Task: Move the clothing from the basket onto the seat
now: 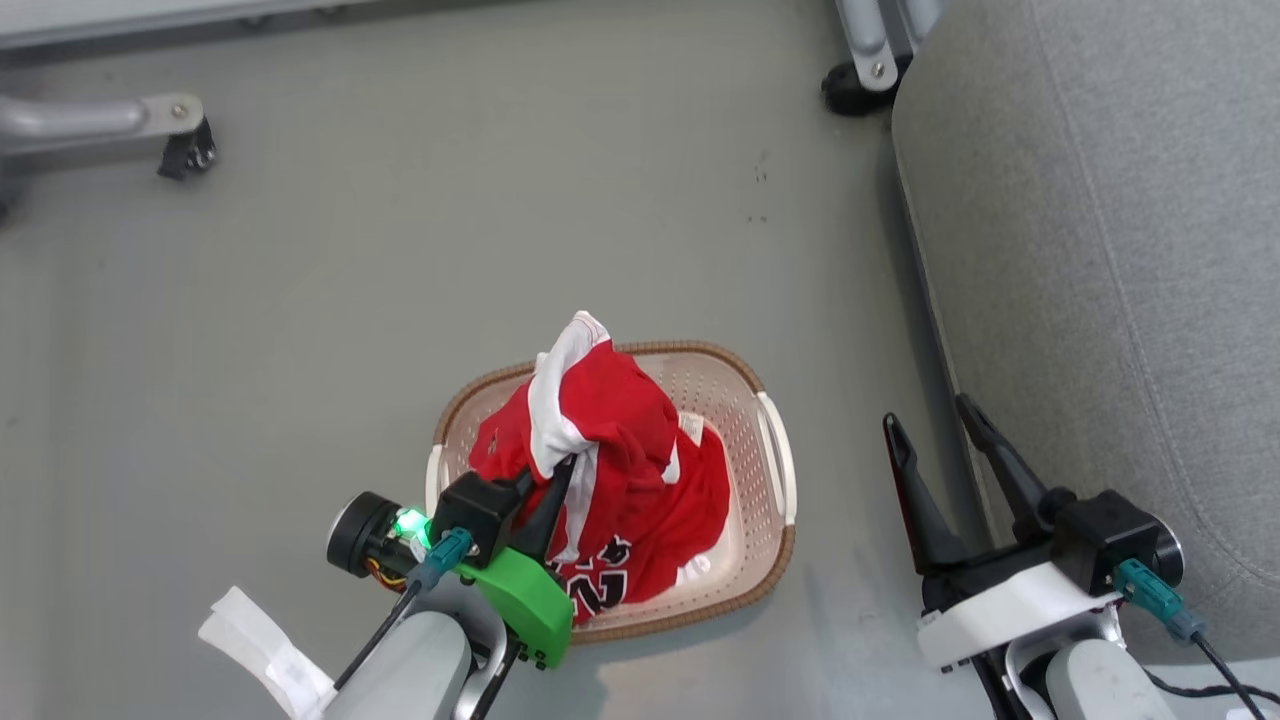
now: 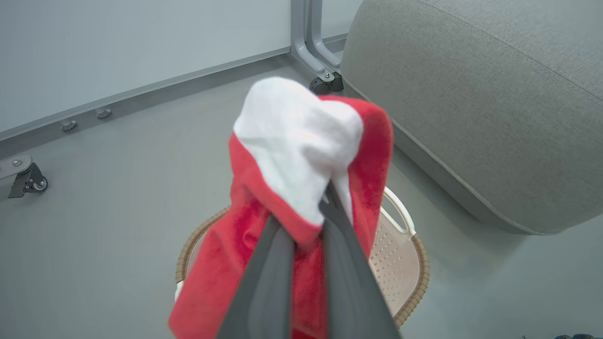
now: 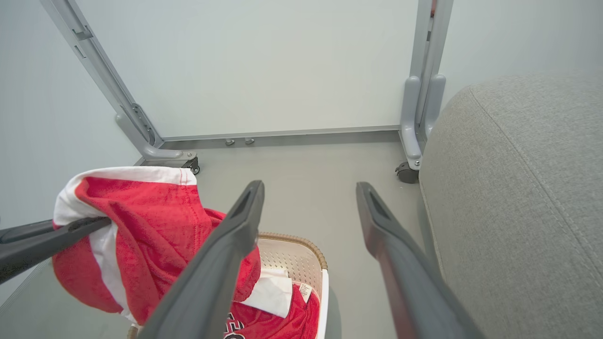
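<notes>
Head view aimed steeply down at the floor [image 1: 400, 300], left wrist view held close behind the clothing [image 2: 292, 155], right wrist view set low, facing forward — basket [image 1: 690, 347] and seat [image 1: 1100, 250] shared by all.

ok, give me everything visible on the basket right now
The basket is cream perforated plastic with a brown woven-look rim, white side handles and rounded corners. It stands upright on the grey floor, left of the seat and apart from it. Red clothing covers much of it; the left gripper, shut on one garment, holds that part above the rim.
</notes>
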